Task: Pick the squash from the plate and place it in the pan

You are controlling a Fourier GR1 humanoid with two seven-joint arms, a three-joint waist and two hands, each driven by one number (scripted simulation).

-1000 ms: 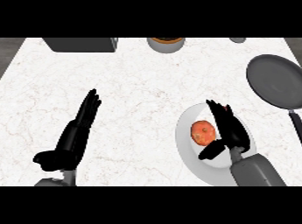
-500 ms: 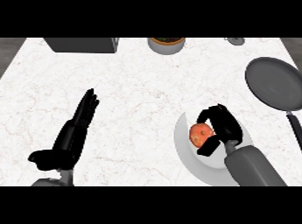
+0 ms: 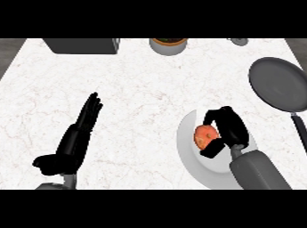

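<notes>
Since the earlier frame, the right hand (image 3: 229,129) has been curled further round the squash (image 3: 205,135), which is gripped on the plate (image 3: 187,147). Straight fingers are kept by the left hand (image 3: 77,136); the pan (image 3: 282,83) lies apart.

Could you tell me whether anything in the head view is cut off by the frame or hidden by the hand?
Head view: the dark box, bowl and pan handle are cropped at the edges; the right hand curls round the squash, hiding part of it and of the plate.
</notes>
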